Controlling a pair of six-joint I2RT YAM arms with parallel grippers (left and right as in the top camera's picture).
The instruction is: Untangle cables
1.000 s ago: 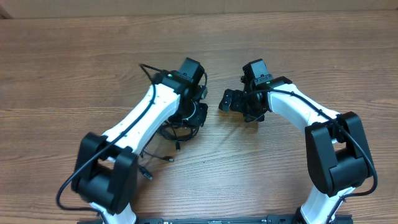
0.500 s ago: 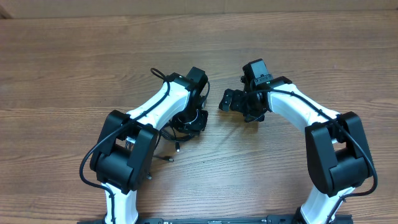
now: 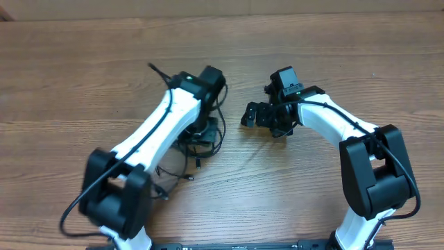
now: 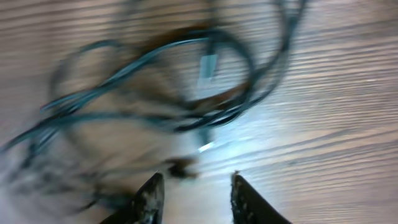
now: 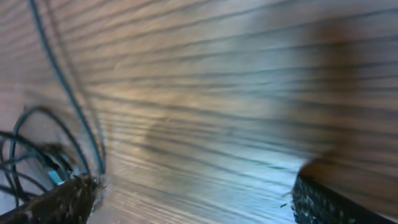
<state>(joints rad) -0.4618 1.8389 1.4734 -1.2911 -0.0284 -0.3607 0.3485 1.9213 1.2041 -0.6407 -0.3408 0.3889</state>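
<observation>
The cables (image 3: 201, 139) are thin black cords in a tangled bundle on the wooden table, partly hidden under my left arm; loose plug ends (image 3: 189, 176) trail toward the front. In the left wrist view the tangle (image 4: 155, 81) is blurred, with a small plug (image 4: 208, 65) inside a loop. My left gripper (image 4: 194, 186) is open and empty just above the near edge of the bundle. My right gripper (image 5: 193, 199) is open wide and empty over bare wood, with cable loops (image 5: 50, 143) at its left fingertip. In the overhead view the right gripper (image 3: 253, 114) is just right of the bundle.
The wooden table (image 3: 333, 42) stretches around both arms. The arm's own thicker black cable (image 3: 163, 76) sticks out near the left wrist. Both arm bases stand at the front edge.
My left arm has swung: its elbow moved left and toward the front, and the wrist shifted slightly up over the bundle. The right gripper moved a little left. The wrist views are motion-blurred.
</observation>
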